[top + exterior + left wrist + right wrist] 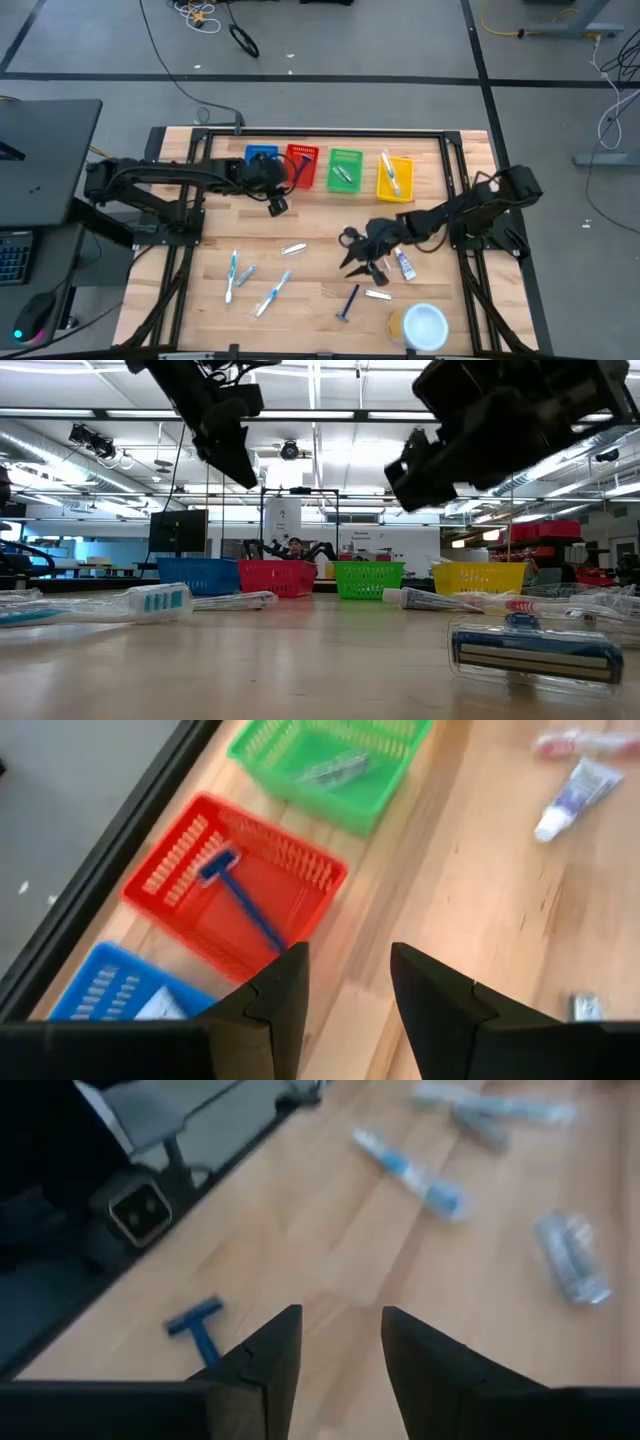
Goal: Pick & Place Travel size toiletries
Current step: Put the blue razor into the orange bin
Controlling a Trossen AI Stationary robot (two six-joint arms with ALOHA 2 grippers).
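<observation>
Presently the right gripper (pixel 362 262) is held over the bench (pixel 310 300) with its fingers (pixel 268 1355) parted and nothing grasped, a blue razor (pixel 349 303) lying just near of it. The left gripper (pixel 277 205), fingers also parted and empty, is held beside the red basket (pixel 301 166), where another razor (pixel 240 898) already lies. For a clean pick, the right fingers should be lowered astride the razor's handle, squared across it, before being closed.

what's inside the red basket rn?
One blue razor lies in the red basket, head toward the table edge. The left gripper, open and empty, covers the basket's near corner, but its wrist view shows nothing else inside.
</observation>
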